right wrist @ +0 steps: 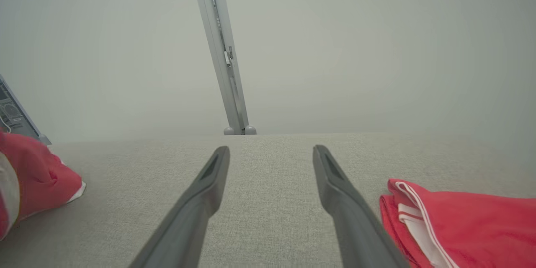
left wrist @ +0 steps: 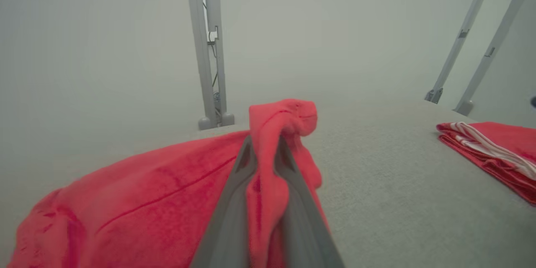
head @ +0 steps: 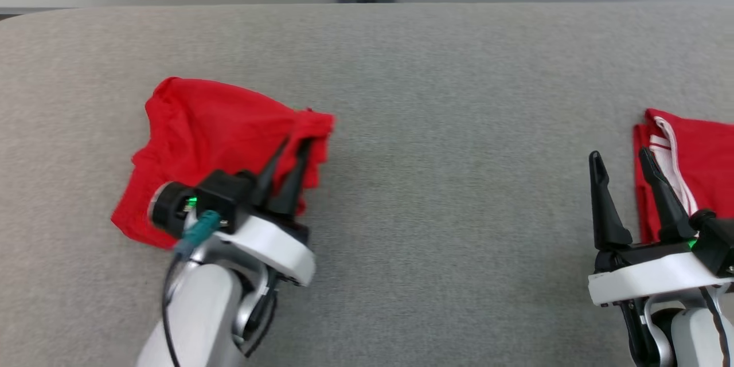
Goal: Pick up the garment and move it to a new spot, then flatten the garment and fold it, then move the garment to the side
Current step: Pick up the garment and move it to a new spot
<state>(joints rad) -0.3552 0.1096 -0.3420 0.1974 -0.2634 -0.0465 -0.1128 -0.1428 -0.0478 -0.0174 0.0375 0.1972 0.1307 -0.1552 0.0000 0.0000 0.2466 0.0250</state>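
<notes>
Left gripper [head: 295, 143] is clamped tight on a bunched fold at the right-hand edge of the red garment [head: 200, 126], and in the left wrist view that cloth is squeezed up between the two dark fingers and flops over their tips. The rest of the garment lies crumpled on the grey table [head: 459, 97], spreading away to the robot's left and toward its near side, so its bulk sits on the far side of the pinch from the open stretch of table. That's the relation that matters: bare space lies to the right of the grip, between the two arms, and my read is that a carry that way would drag the body along behind the pinched edge. Right gripper [head: 620, 155] hangs with its jaws spread wide and nothing in them, well apart from the garment, just beside a folded red piece with white stripes [head: 699, 149]. Clearly the left arm's job here.
</notes>
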